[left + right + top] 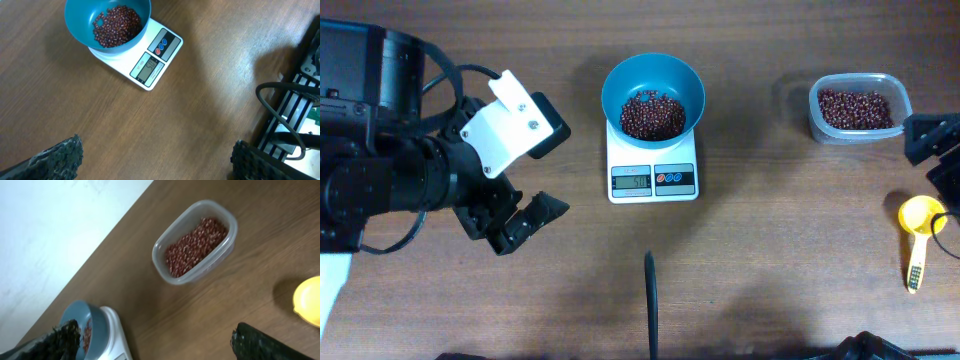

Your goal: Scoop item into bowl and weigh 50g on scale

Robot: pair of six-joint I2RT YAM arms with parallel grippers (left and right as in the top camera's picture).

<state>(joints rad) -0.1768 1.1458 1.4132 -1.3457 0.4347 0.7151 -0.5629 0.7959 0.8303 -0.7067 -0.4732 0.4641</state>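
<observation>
Both grippers are empty, jaws spread wide. Left gripper (545, 172) hangs over bare table well left of the scale (652, 180); right gripper (160, 347) sits near the tub (815, 112) and the scoop (920, 215), which lies flat on the table. Beans (652, 115) heap in the bowl (620, 85), centred on the scale so its load registers. The display seems to read fifty, so I judge the weighing done, with both arms standing clear so nothing disturbs it.

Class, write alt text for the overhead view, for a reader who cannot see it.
A round teal-blue plastic bowl of small red-brown beans sits on a white square kitchen scale at centre. Right of it lie a clear plastic tub of more beans and a yellow plastic scoop.
</observation>
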